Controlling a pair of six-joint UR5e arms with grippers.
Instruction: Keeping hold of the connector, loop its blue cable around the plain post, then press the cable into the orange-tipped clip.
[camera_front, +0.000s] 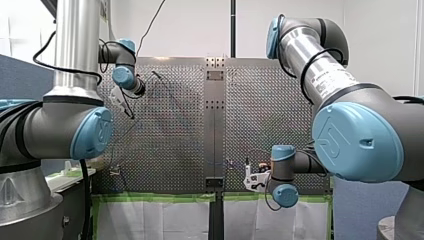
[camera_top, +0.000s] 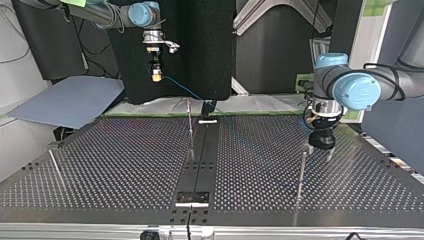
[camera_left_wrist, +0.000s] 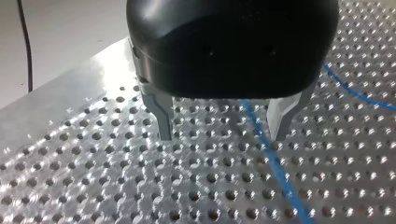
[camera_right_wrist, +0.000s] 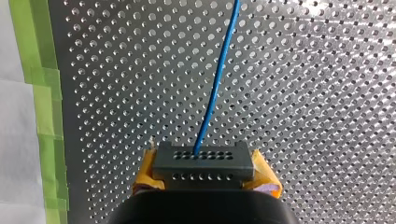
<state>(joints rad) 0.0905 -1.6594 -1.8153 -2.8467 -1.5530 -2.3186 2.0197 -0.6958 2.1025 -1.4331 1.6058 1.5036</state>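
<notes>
Right gripper (camera_right_wrist: 204, 173): clenched, with its yellow pads (camera_right_wrist: 266, 179) pressing on both ends of the connector.
Connector (camera_right_wrist: 203, 161): a dark block with rows of small holes. It is held crosswise between the right fingers and its face points ahead of them.
Blue cable (camera_right_wrist: 218, 86): leaves the connector's face and runs straight ahead of the right fingers over the table. In the left wrist view it lies on the plate under the gap between the left fingers, nearer one of them and ungripped.
Left gripper (camera_left_wrist: 223, 123): black, with its metal fingers (camera_left_wrist: 162, 114) spread apart and holding nothing, low over the plate.
Near post (camera_top: 301, 175): a thin upright rod just beside the left fingers in the top view.
Middle post (camera_top: 190, 125): a thin upright rod, well apart from both grippers.
Table (camera_right_wrist: 303, 93): a perforated metal plate under both grippers.
Green tape (camera_right_wrist: 44, 116): runs along the table's edge, beside the right fingers.
</notes>
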